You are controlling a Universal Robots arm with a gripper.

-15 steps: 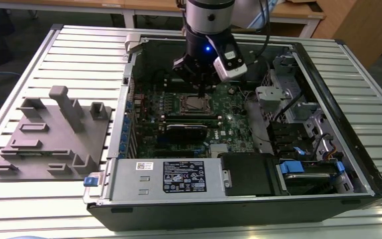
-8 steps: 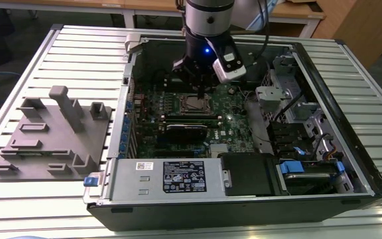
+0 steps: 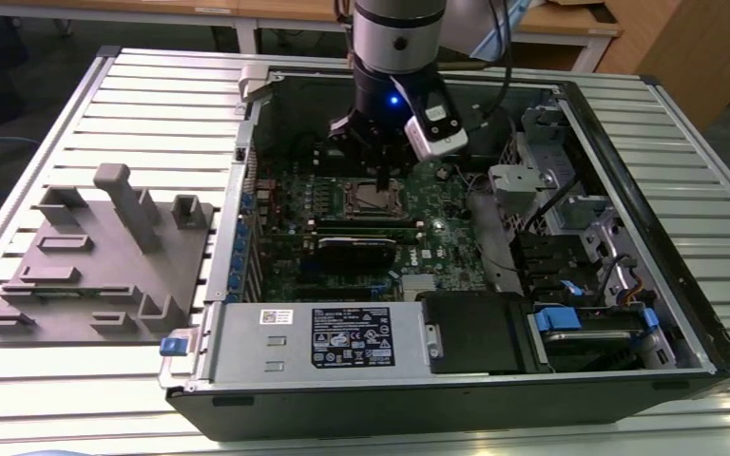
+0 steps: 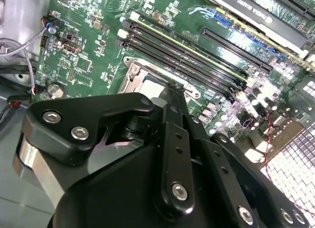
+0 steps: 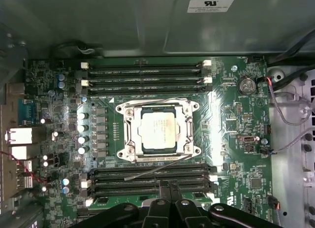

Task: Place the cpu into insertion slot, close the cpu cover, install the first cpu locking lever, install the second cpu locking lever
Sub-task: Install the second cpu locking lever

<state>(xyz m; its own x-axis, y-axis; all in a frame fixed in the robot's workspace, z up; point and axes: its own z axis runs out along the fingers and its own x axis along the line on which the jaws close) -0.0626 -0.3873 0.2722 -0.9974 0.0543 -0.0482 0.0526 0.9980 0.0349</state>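
In the first wrist view the cpu [image 5: 157,130] lies flat in the insertion slot [image 5: 158,158] on the green motherboard [image 5: 231,114], silver top facing up. The cpu cover [image 5: 129,134] lies down around it as a silvery frame. One thin locking lever [image 5: 153,172] sticks out at a slant over the memory slots, unlatched. Another wire lever [image 5: 157,100] runs along the socket's far side. My gripper [image 5: 168,189] hovers beside the socket near the slanted lever, fingers together and holding nothing. It hangs over the socket [image 3: 368,199] in the exterior view, gripper [image 3: 379,180] inside the case.
Black memory slots [image 5: 147,73] flank the socket on both sides. A black graphics card [image 3: 353,249] and a power supply [image 3: 327,337] sit nearer the case front. Cables [image 5: 290,105] run beside the board. A grey fixture [image 3: 111,247] rests on the table at the exterior view's left.
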